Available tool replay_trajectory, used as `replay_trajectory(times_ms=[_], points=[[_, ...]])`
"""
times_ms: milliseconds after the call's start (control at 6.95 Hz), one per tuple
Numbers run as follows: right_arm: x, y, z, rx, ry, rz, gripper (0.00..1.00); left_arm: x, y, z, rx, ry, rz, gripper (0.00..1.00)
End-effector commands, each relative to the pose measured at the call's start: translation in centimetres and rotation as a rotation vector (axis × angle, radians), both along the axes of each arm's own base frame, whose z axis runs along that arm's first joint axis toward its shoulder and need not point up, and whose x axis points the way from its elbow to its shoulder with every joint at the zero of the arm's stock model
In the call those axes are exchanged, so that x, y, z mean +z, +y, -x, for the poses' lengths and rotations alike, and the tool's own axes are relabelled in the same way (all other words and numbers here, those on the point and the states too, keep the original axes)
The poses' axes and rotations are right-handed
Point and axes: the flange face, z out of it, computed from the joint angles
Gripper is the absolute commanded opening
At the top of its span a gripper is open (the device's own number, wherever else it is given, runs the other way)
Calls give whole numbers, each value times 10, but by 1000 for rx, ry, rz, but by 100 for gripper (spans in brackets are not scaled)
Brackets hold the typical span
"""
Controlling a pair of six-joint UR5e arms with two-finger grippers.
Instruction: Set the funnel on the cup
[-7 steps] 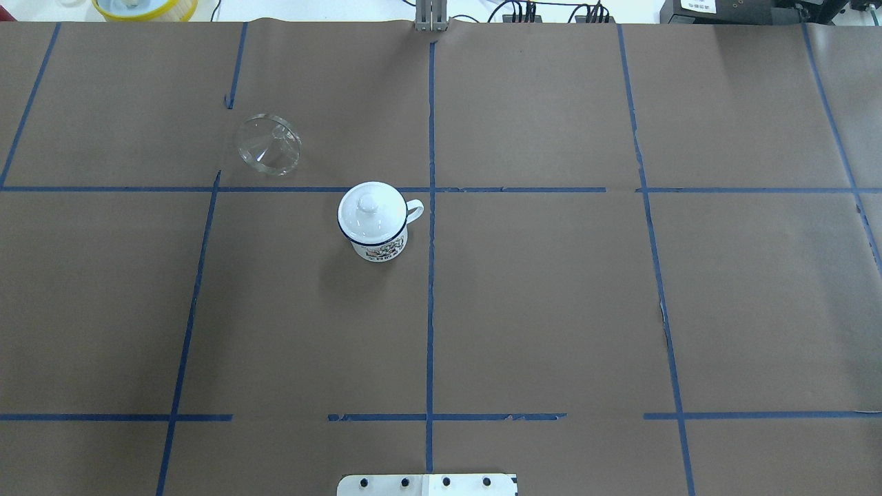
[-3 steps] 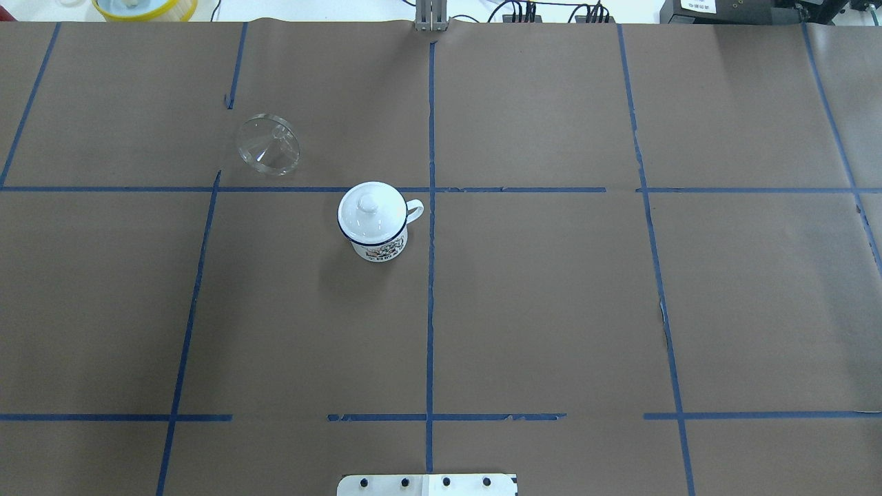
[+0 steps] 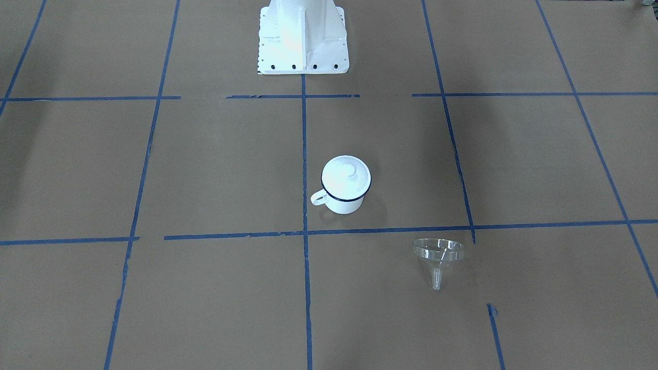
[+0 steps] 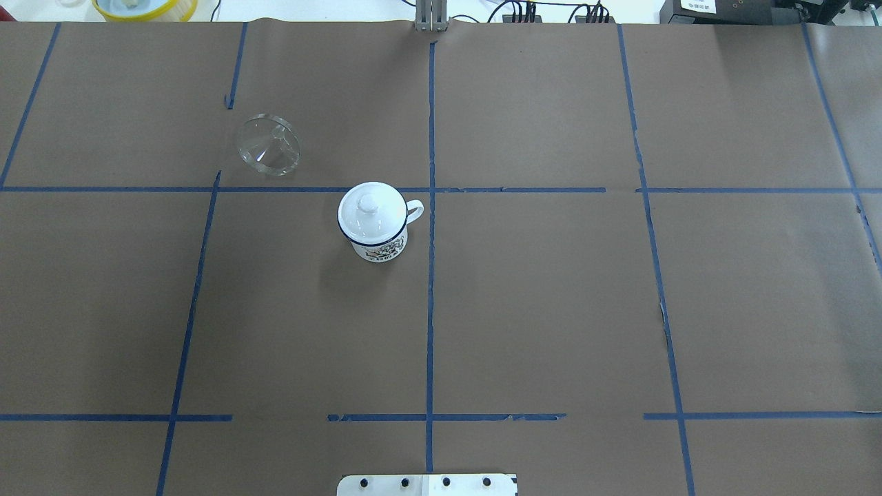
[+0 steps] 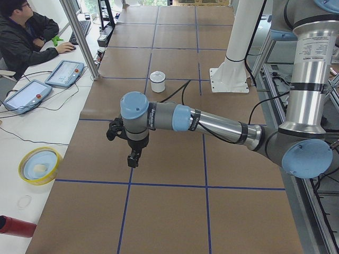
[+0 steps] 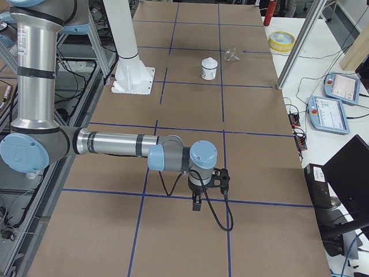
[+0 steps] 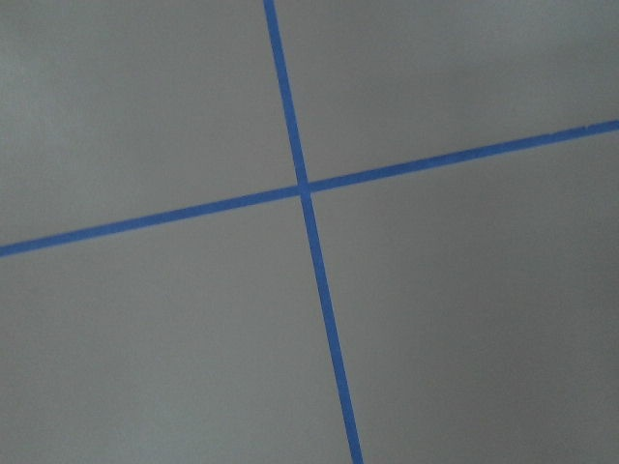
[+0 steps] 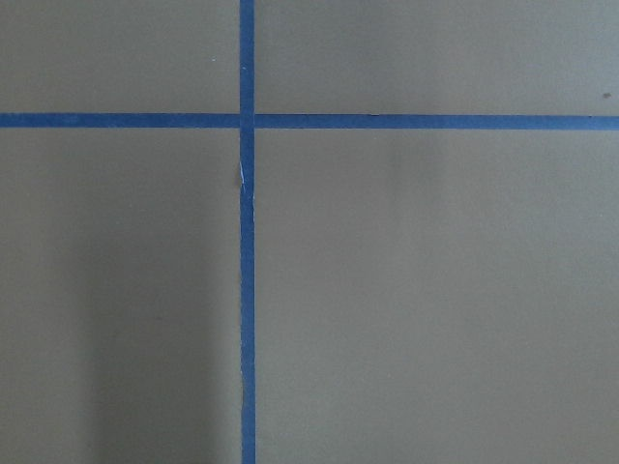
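The cup (image 4: 380,249) is a white enamel mug with a dark blue rim, standing left of the table's centre line; it also shows in the front view (image 3: 341,205). A round white knobbed lid (image 4: 369,211) sits on it. The clear funnel (image 4: 269,145) lies on its side on the paper, further out and to the left of the cup, apart from it (image 3: 438,253). The left gripper (image 5: 133,157) hangs over the table's left end, far from both. The right gripper (image 6: 196,203) hangs over the right end. Whether either is open or shut I cannot tell. Both wrist views show only paper and blue tape.
Brown paper with a blue tape grid covers the table (image 4: 551,310). The robot's white base plate (image 4: 427,484) is at the near edge. A yellow-rimmed bowl (image 4: 145,7) sits beyond the far left edge. An operator (image 5: 24,37) and teach pendants (image 5: 63,73) are beside the table.
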Motion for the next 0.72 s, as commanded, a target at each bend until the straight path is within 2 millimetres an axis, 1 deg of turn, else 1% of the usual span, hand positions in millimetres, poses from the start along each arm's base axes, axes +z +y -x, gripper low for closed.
replay_trajectory(times_ms=[0,144,288,432,576], points=[[0,0,0,0,0,0,100,-79,-44,4,-142,43,-150,100],[0,0,0,0,0,0,100,-94,-44,3,-243,99,-155,100],[0,0,0,0,0,0,100,-107,-46,-5,-317,154,-120,100],[0,0,0,0,0,0,100,-143,-49,-63,-298,194,-152,100],[0,0,0,0,0,0,100,-168,-55,-134,-232,207,-144,100]])
